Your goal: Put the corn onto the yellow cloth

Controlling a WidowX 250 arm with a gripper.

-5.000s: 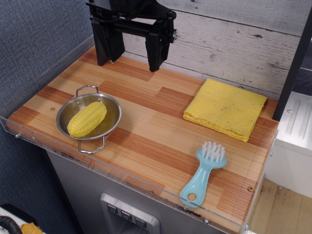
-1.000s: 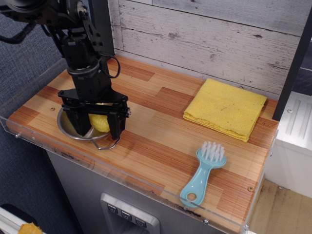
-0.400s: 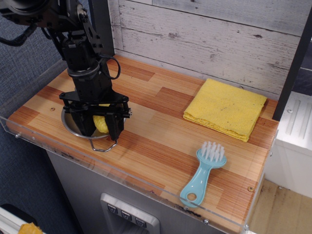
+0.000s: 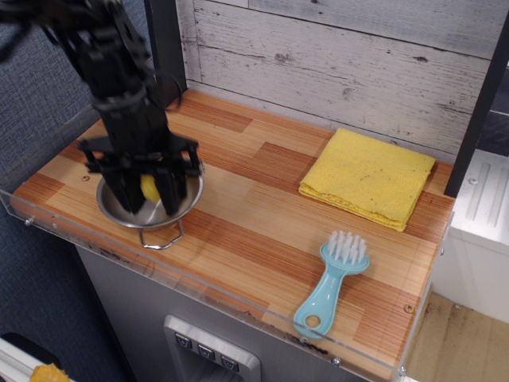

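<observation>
Grip taken on the corn, bowl barely moved

Since a second ago the black gripper [image 4: 148, 191] has narrowed around the bumpy yellow toy corn cob [image 4: 151, 187], which sits inside the round steel bowl [image 4: 188, 195] at about 9 o'clock on the wooden counter [image 4: 254, 207]. It now appears held, ready to lift toward the folded square yellow cloth [image 4: 368, 177] at 2 o'clock.

Looks like a lab test rig dressed as a kitchen: wood-pattern counter [image 4: 262, 215] edged with clear acrylic [image 4: 199, 274], plank backdrop [image 4: 342, 60], steel bowl [image 4: 147, 208], toy brush [image 4: 330, 282], robot arm [image 4: 111, 72].
</observation>
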